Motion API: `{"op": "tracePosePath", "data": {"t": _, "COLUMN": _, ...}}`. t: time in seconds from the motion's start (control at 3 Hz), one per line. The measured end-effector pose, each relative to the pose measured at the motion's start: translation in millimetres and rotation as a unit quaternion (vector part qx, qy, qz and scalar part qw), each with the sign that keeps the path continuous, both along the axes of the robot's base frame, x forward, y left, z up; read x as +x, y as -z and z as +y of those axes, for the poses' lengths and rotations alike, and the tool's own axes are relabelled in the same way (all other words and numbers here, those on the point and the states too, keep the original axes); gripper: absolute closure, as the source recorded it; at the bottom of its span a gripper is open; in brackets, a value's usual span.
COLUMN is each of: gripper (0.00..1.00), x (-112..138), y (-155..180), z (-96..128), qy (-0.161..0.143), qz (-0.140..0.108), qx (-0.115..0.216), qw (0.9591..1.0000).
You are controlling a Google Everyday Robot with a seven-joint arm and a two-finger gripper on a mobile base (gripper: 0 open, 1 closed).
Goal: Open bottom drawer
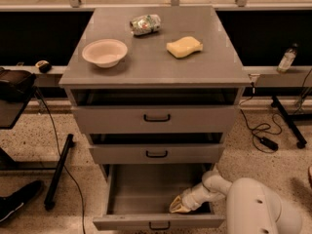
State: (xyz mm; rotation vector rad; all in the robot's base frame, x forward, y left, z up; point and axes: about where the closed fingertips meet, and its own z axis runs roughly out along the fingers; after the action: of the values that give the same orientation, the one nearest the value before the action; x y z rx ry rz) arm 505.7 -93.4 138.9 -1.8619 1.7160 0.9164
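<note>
One move remains: the bottom drawer, at six o'clock, stands well open; the hand, inside it toward five o'clock, spread or pressed together I cannot tell, should lift clear.

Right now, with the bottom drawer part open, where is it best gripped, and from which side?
By the black loop handle centred on the front panel of the bottom drawer, coming from the front: the loop stands proud, likely leaving room to hook. The claw sits inside the drawer, right of centre.
</note>
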Motion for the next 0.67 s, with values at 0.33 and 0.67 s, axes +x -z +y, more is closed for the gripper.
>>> {"op": "tracePosePath", "data": {"t": 0.33, "gripper": 1.00, "x": -3.1, "y": -4.0, "z": -4.7, "qy": 0.011, "qz": 0.003, "qx": -0.004, "qw": 0.9999}}
{"op": "tracePosePath", "data": {"t": 0.67, "gripper": 1.00, "x": -15.8, "y": -13.1, "z": -8.4, "qy": 0.020, "qz": 0.005, "qx": -0.004, "qw": 0.9998}}
